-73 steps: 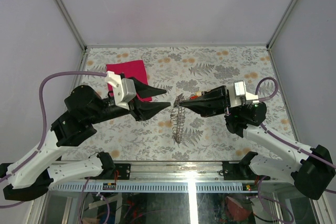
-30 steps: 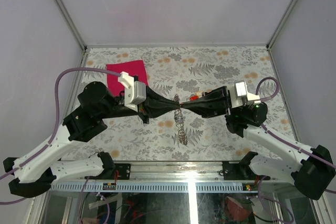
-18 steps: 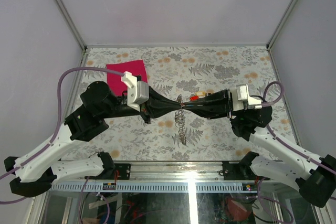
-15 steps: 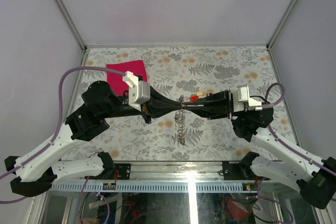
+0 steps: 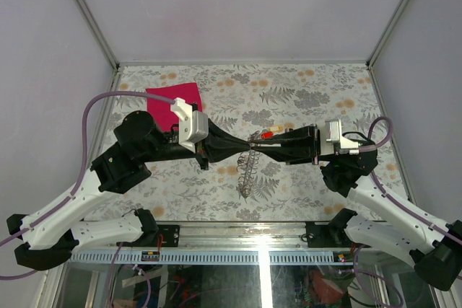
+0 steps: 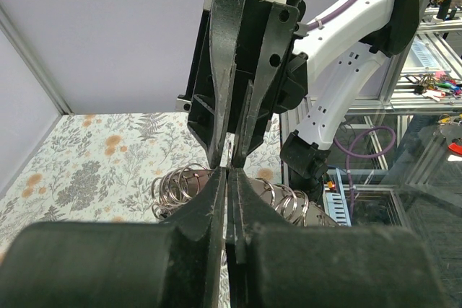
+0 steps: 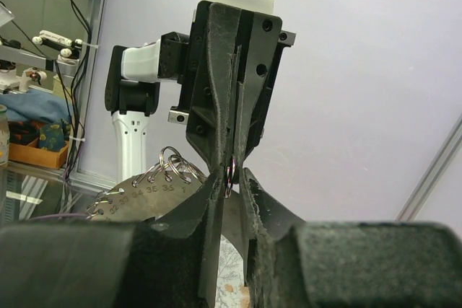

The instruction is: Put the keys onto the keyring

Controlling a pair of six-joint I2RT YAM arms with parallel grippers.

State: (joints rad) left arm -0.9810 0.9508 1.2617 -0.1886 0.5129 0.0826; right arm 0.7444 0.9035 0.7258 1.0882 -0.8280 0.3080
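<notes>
My left gripper and right gripper meet tip to tip above the middle of the table. In the right wrist view the left gripper is shut on a small silvery keyring, which hangs from its tips. My right gripper stands open a little, one finger on each side of that ring. In the left wrist view my left gripper is pressed shut. The keys, red and yellow headed, show just beyond the right fingers; whether they lie on the table I cannot tell.
A metal plate strung with several rings hangs below the fingertips; its numbered holes show in the right wrist view. A pink-red cloth lies at the back left. The table carries a fern and flower print.
The left gripper came in from the left and met the right one tip to tip. The right jaws, shut a second ago, have parted. The ringed plate has swung slightly.
</notes>
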